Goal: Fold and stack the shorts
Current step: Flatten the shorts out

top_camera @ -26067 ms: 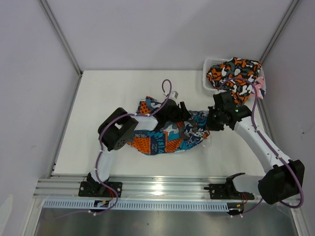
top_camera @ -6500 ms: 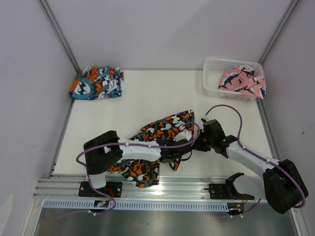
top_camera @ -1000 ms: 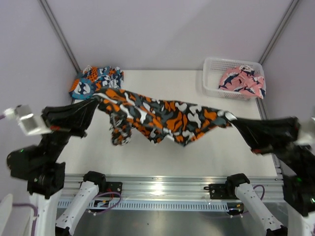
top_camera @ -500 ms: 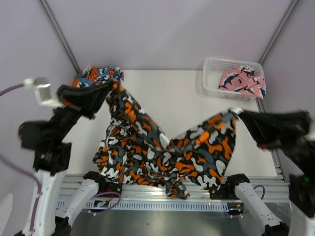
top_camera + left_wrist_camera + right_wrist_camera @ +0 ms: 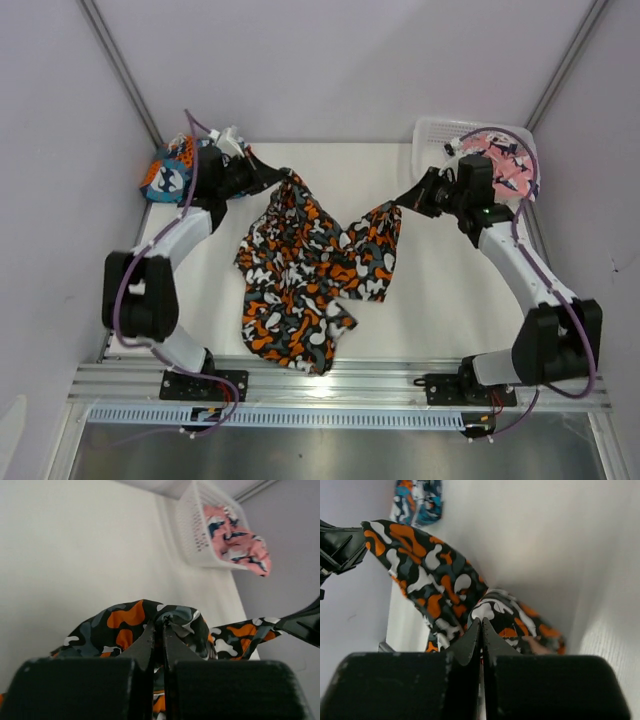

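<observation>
camouflage shorts [image 5: 305, 270] strung between outstretched arms; left tool [image 5: 283, 178], right tool [image 5: 401, 204] each clamped on corner.

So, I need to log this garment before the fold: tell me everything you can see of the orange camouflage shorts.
The camouflage shorts look like soft, thin fabric printed with orange, black, grey and white blotches. They are unfolded and rumpled, and are held at two points: the left gripper is shut on one edge and the right gripper on another. The cloth sags in a V between them. Its bulk trails toward the near edge of the table and seems to rest there.
</observation>
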### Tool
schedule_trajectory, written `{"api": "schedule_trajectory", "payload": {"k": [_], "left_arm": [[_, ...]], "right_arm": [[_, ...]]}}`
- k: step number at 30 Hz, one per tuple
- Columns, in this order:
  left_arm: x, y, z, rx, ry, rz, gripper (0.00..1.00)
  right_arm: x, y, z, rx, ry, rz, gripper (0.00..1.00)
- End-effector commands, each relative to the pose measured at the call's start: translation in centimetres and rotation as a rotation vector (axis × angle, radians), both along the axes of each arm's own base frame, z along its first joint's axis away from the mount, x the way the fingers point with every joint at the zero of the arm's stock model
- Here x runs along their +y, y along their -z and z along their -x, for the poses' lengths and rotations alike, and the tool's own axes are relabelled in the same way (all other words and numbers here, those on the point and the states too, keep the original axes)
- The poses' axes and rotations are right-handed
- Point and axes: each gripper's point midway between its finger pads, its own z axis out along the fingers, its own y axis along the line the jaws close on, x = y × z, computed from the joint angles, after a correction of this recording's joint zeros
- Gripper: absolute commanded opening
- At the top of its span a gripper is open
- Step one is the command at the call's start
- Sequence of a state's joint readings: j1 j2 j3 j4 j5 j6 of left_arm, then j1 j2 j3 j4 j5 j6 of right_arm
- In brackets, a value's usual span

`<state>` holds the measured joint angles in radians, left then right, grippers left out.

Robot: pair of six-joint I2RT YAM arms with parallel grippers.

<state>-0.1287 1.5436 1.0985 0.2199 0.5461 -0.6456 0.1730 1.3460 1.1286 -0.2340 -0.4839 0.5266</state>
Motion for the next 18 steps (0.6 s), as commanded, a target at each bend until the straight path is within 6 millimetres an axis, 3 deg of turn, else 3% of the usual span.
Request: {"api": "schedule_trajectory", "payload": {"k": [1, 2, 3, 6, 7, 8, 10, 11, 12, 18], "left_arm": [[-0.7, -0.4, -4.1, -0.088, 0.029, -0.034, 0.00], [-0.8, 2.9, -5.2, -0.016, 0.027, -0.050, 0.00], [-1.2, 3.0, -6.1, -0.022, 0.033, -0.062, 0.00], [-2.0, 5.5, -8.8, 0.026, 0.020, -0.124, 0.00], [-2.1, 6.5, -9.1, 0.060, 0.014, -0.140, 0.00], [-2.2, 5.1, -10.5, 0.026, -0.004, -0.145, 0.00], [-2.1, 7.3, -11.6, 0.076, -0.026, -0.160, 0.00], [-1.9, 6.3, -12.6, 0.061, -0.045, -0.163, 0.00], [-1.4, 7.8, -13.4, 0.090, -0.075, -0.185, 0.00], [-0.2, 8.5, -17.3, 0.137, -0.151, -0.194, 0.00]], "right_arm": [[-0.8, 0.6, -4.3, -0.061, 0.082, -0.018, 0.00], [-0.8, 1.3, -5.1, -0.057, 0.086, -0.024, 0.00], [-1.0, 3.5, -6.1, -0.003, 0.102, -0.023, 0.00], [-1.1, 4.8, -8.1, 0.005, 0.123, -0.031, 0.00], [-1.3, 6.3, -8.7, 0.038, 0.138, -0.021, 0.00], [-1.5, 6.7, -9.1, 0.051, 0.152, -0.016, 0.00], [-2.7, 7.5, -10.2, 0.074, 0.218, -0.005, 0.00], [-3.2, 8.6, -10.5, 0.104, 0.247, 0.005, 0.00], [-4.1, 9.5, -10.6, 0.137, 0.287, 0.024, 0.00], [-7.7, 12.2, -10.5, 0.199, 0.438, 0.028, 0.00]]}}
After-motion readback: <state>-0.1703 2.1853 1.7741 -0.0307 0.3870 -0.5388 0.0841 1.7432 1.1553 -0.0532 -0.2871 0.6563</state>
